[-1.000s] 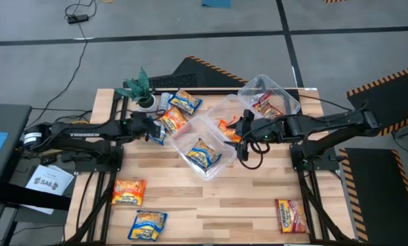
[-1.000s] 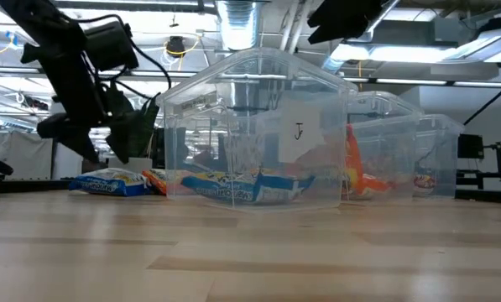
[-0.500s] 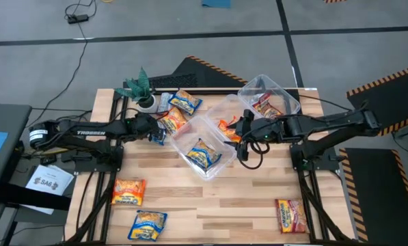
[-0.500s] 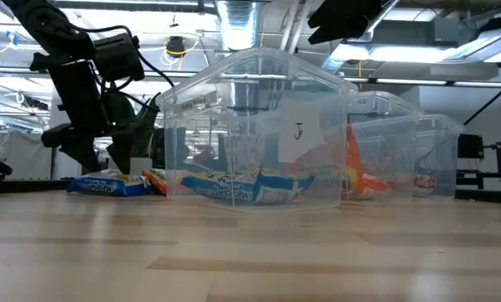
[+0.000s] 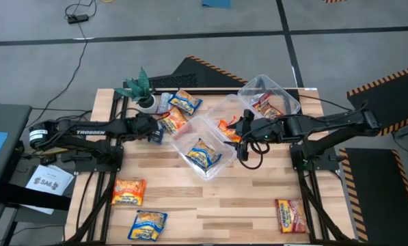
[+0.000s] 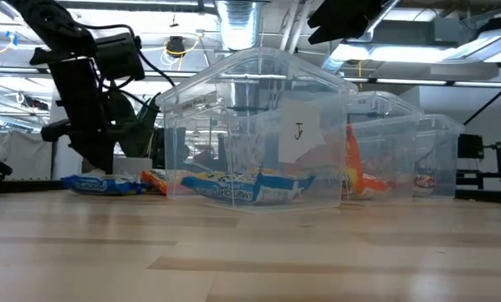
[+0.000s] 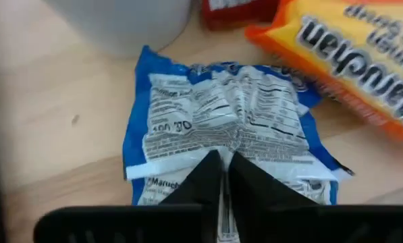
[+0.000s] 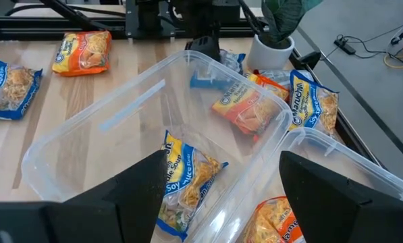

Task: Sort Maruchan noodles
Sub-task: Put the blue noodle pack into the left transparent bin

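Note:
A blue Maruchan noodle packet (image 7: 215, 108) lies printed back up on the wood at the far left, beside an orange packet (image 7: 350, 54) and the white pot of a small plant (image 5: 141, 89). My left gripper (image 5: 155, 131) reaches down onto it and is shut on it; the low view shows the gripper (image 6: 95, 159) above the flat packet (image 6: 99, 183). My right gripper (image 5: 244, 130) hangs open over the gap between two clear tubs, holding nothing. The near tub (image 5: 190, 133) holds a blue-and-yellow packet (image 8: 184, 182). My left gripper pinches a raised crease in the middle of the packet's printed back (image 7: 231, 138) between its two fingertips (image 7: 204, 172). The fingers slant down from the table's left side. The packet lies flat on the table, its film puckered toward the fingers.
The far tub (image 5: 286, 92) holds a red packet (image 5: 266, 106); an orange packet (image 5: 227, 128) stands in the middle tub. A blue-and-yellow packet (image 5: 184, 102) lies at the back. Orange (image 5: 128, 191), blue-and-yellow (image 5: 147, 225) and red-brown (image 5: 290, 215) packets lie near the front edge.
My left gripper has sunk a little onto the blue packet, rolled its wrist, and shut from wide open, taking hold of the packet's back. The packet stays flat on the table.

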Motion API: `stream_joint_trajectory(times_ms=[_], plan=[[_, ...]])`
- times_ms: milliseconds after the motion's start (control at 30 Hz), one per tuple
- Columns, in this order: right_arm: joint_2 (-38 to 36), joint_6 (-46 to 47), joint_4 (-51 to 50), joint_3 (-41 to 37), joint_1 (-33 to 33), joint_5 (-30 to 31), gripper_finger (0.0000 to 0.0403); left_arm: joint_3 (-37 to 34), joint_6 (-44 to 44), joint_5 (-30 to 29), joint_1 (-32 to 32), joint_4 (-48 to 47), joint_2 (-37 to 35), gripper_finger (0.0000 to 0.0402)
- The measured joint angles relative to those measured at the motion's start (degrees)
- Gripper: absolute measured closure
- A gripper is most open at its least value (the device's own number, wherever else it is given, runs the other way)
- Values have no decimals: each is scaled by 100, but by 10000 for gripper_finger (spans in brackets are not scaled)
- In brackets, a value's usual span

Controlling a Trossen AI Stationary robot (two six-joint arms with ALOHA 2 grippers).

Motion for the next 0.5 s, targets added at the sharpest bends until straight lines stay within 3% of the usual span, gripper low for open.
stream_joint_trajectory(times_ms=[500], plan=[[0, -9, 4, 0, 0, 2, 97, 731, -88, -294, -820, -787, 7, 401]])
